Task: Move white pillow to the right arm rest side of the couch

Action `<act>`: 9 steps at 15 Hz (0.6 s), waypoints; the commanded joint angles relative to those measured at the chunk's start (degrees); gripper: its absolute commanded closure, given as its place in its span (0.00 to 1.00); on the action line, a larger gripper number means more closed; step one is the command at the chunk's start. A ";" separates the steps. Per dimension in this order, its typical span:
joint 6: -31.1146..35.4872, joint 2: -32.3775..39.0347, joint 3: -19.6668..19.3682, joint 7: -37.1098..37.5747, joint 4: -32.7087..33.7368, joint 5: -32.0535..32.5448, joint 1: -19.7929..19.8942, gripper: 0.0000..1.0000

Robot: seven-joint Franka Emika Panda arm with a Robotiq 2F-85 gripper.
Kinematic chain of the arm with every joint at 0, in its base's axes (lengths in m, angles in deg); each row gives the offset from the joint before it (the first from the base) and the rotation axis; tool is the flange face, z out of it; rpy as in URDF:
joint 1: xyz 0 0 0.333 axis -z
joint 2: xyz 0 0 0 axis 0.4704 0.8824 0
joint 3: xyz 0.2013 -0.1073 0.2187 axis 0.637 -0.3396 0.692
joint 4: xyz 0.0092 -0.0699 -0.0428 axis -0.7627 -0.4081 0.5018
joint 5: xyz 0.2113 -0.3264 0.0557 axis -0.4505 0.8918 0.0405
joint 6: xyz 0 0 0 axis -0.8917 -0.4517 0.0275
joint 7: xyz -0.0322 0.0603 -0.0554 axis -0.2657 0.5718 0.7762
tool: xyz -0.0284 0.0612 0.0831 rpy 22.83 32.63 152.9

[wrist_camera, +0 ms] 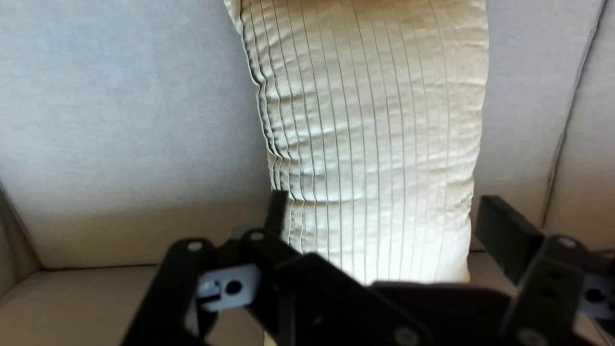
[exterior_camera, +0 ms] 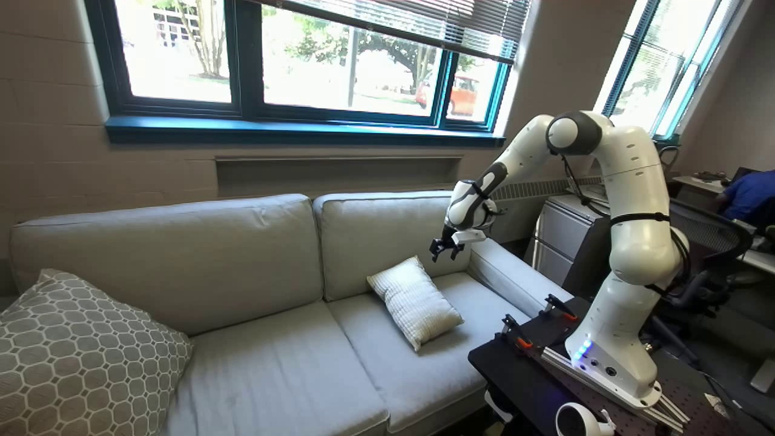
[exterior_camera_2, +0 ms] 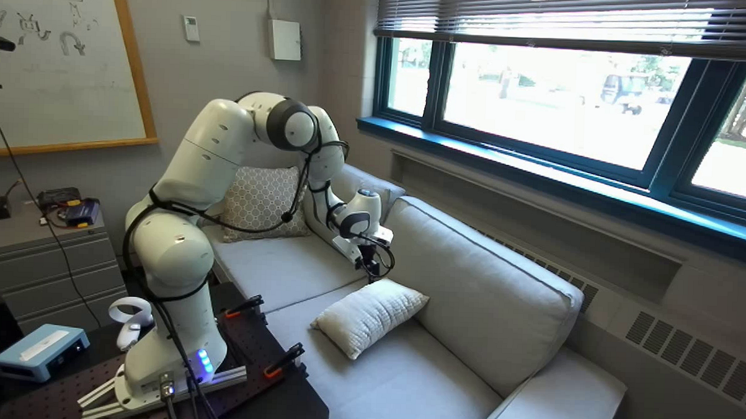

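one gripper (wrist_camera: 382,206) is hanging wide-fingered at the white pillow (exterior_camera: 418,306), contact unclear | pillow is lying on a seat cushion (exterior_camera: 442,358), apart from the right arm rest (exterior_camera: 514,275) | risk: off-centre descent could be squashing an edge, pillow nearly filling the spread

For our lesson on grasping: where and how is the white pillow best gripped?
Probably pinch a corner of the white pillow near the back cushion, from above: corners taper thinner than the puffy middle, the upper face lies exposed, and the open fingers hang over that end.

Arm (exterior_camera: 633,163) arched, claw (wrist_camera: 384,204) seemingly downward, 2 fingers (wrist_camera: 508,239) apart
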 commanded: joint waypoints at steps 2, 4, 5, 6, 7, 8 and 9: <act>-0.15 15.81 2.45 -1.45 14.84 -2.19 3.34 0.00; -1.34 22.03 3.17 -1.73 21.51 -2.72 4.92 0.00; -1.63 24.95 3.56 -1.86 24.73 -3.04 5.78 0.00; -1.91 27.74 4.23 -2.25 27.83 -3.42 6.90 0.00; -2.67 30.33 5.03 -2.65 30.91 -3.78 7.98 0.00; -3.51 32.86 5.87 -3.24 34.01 -4.09 8.98 0.00; -4.57 35.14 6.78 -3.87 36.95 -4.38 9.87 0.00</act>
